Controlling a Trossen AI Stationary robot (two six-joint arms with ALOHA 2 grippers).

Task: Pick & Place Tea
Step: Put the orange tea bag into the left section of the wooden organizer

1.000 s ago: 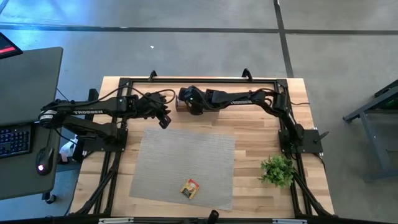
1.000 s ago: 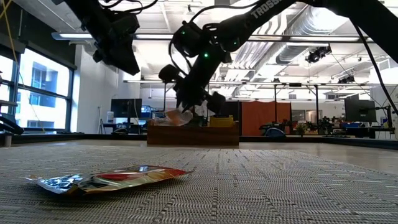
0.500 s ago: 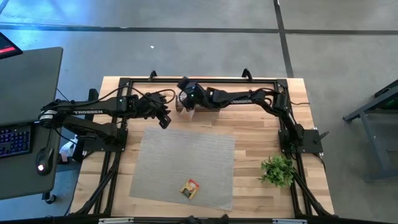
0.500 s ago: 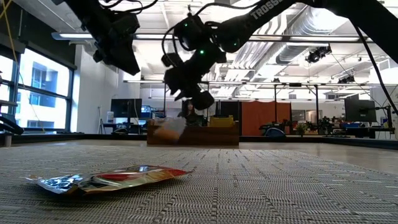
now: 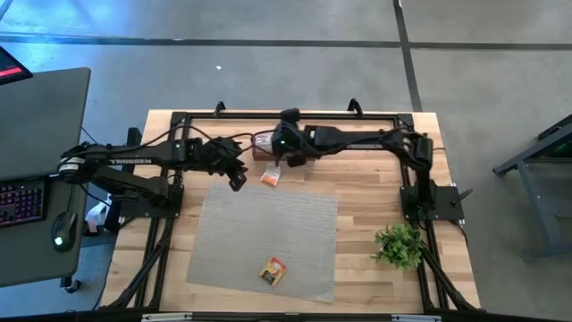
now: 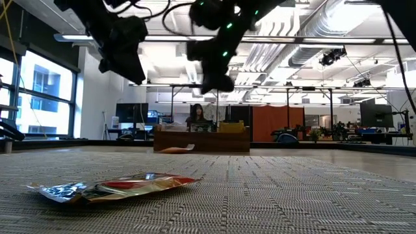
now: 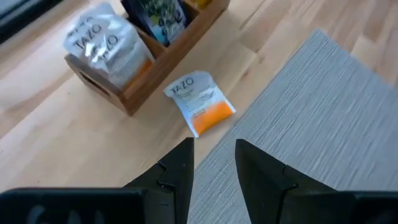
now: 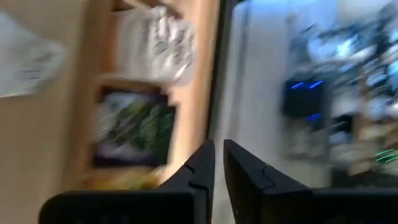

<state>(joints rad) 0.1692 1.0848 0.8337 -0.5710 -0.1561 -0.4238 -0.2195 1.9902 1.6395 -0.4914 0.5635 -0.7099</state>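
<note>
A wooden box (image 5: 262,147) of tea sachets stands at the table's far middle. One white-and-orange tea sachet (image 7: 200,102) lies flat on the bare wood between the box and the far edge of the grey mat (image 5: 268,233). Another tea sachet, orange and dark (image 5: 273,271), lies flat on the mat near its front edge. My left gripper (image 7: 214,163) hangs open above the mat's far left corner, short of the white-and-orange sachet. My right gripper (image 5: 290,159) hovers shut over the box's middle, with nothing between its fingers (image 8: 198,167).
A small green plant (image 5: 399,243) stands at the table's right side. The black frame rails (image 5: 286,114) run along the far edge and both sides. The mat's middle lies bare. In the low view a person sits in the room far behind the box (image 6: 201,140).
My right gripper has let go of a white-and-orange sachet that it held over the box; the sachet has fallen onto the wood beside the box, at the mat's far edge. The gripper has then risen, rolled about its own axis and shifted toward the table's right.
</note>
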